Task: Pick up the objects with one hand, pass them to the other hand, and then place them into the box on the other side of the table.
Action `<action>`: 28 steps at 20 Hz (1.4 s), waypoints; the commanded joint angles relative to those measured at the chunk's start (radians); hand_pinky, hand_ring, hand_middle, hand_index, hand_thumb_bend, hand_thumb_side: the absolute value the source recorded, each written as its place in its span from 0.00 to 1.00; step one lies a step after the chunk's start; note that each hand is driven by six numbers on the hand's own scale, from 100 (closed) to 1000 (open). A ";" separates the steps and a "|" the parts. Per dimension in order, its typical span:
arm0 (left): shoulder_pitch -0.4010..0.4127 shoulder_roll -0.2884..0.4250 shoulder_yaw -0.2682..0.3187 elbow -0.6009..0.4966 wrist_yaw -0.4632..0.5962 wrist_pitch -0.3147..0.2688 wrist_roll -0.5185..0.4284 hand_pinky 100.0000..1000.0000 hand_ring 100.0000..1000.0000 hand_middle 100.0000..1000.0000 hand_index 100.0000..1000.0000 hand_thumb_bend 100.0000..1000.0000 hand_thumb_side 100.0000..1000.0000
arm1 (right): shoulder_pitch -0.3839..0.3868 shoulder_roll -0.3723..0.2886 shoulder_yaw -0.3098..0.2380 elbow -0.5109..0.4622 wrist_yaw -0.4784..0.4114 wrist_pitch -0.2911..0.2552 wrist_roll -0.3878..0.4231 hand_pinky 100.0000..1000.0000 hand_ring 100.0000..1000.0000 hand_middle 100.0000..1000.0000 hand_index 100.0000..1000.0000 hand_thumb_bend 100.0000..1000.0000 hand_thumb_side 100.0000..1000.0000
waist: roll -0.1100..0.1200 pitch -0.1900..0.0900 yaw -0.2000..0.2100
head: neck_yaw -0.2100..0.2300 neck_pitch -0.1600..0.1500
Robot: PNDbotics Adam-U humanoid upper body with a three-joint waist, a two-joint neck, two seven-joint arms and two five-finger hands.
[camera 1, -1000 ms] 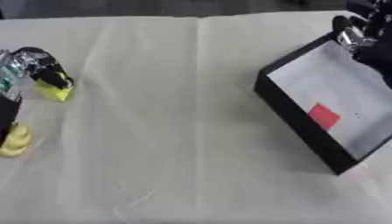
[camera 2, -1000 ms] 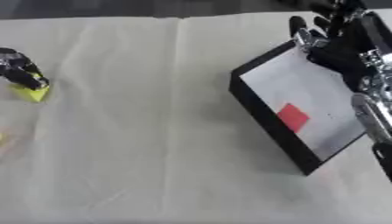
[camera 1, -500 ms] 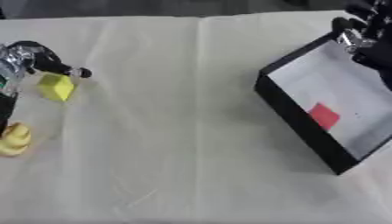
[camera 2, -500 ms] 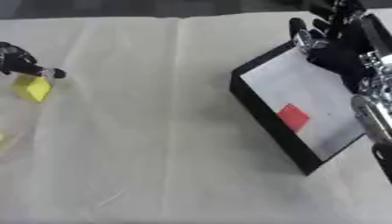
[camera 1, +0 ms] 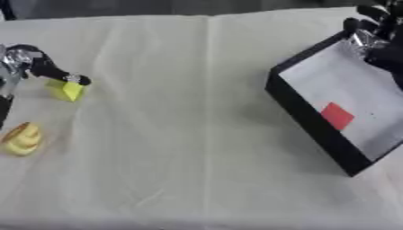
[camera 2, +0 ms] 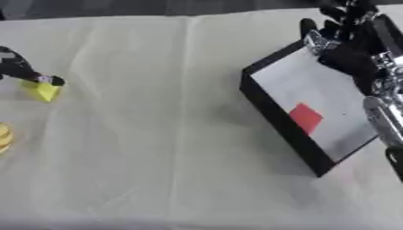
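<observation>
Lifted since a second ago, the left hand (camera 1: 24, 67) has released the yellow wedge block (camera 1: 66, 90); one straightened finger touches its top by the table's (camera 1: 197, 134) left edge.

Left hand (camera 1: 31, 67) fingers extended; right hand (camera 2: 346, 40) raised, open.

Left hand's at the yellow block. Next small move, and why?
Probably close the left hand around the yellow block: a fingertip touches the block's top, but the block sits on the table, not gripped. The red piece is already in the box.
</observation>
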 commanded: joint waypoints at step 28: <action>-0.009 0.018 0.001 -0.002 0.060 0.070 0.029 0.81 0.79 0.64 0.50 0.18 0.00 | -0.003 -0.028 -0.019 -0.020 -0.001 0.008 -0.016 1.00 0.96 0.96 1.00 0.13 0.08 | -0.006 -0.029 -0.004 | 0.011 0.008</action>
